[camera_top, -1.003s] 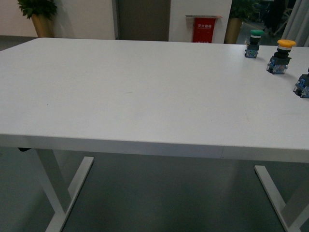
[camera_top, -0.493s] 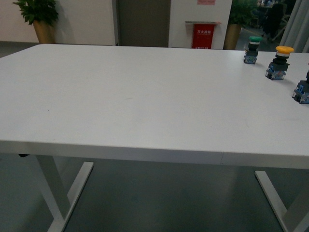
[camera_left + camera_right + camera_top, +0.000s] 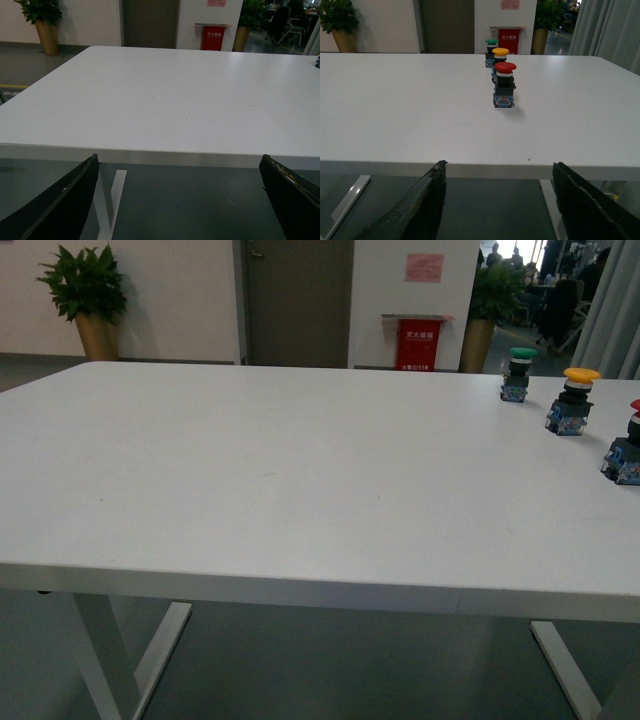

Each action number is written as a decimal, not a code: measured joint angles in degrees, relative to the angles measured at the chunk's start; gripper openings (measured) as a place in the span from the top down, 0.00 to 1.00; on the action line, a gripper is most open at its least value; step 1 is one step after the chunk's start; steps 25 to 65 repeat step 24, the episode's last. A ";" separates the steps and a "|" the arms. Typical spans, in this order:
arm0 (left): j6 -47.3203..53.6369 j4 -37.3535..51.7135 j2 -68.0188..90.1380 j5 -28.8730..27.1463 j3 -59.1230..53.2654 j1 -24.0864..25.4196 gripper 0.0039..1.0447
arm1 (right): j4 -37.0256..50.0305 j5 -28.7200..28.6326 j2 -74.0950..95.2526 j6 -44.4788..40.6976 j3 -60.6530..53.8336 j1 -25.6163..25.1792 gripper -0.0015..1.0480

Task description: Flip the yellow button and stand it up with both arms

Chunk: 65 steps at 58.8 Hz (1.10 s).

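Observation:
The yellow button (image 3: pixel 571 400) stands upright, cap up, on the white table (image 3: pixel 280 470) at the far right, between a green-capped switch (image 3: pixel 517 374) and a red-capped switch (image 3: pixel 625 455). In the right wrist view the yellow button (image 3: pixel 500 55) shows behind the red-capped switch (image 3: pixel 504 85). My right gripper (image 3: pixel 497 205) is open and empty, below and in front of the table's near edge. My left gripper (image 3: pixel 180 200) is open and empty, also before the table edge. Neither arm shows in the front view.
The table's white legs (image 3: pixel 150 650) stand below the near edge. A potted plant (image 3: pixel 90 300), a grey door (image 3: pixel 298 300) and a red box (image 3: pixel 418 340) stand behind the table. Another plant (image 3: pixel 480 315) is at the back right.
The front view has tilted upward: the table and the three switches sit lower in the picture and more of the back wall shows. The switches have not moved on the table.

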 joint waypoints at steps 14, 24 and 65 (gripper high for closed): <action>-0.02 0.00 0.00 0.00 0.00 0.00 0.06 | 0.00 0.00 0.00 0.04 0.00 0.00 0.07; -0.02 0.00 0.00 0.00 0.00 0.00 0.06 | 0.00 -0.02 0.00 0.02 0.00 0.00 0.07; -0.02 0.00 0.00 0.00 0.00 0.00 0.06 | 0.00 -0.02 0.00 0.02 0.00 0.00 0.07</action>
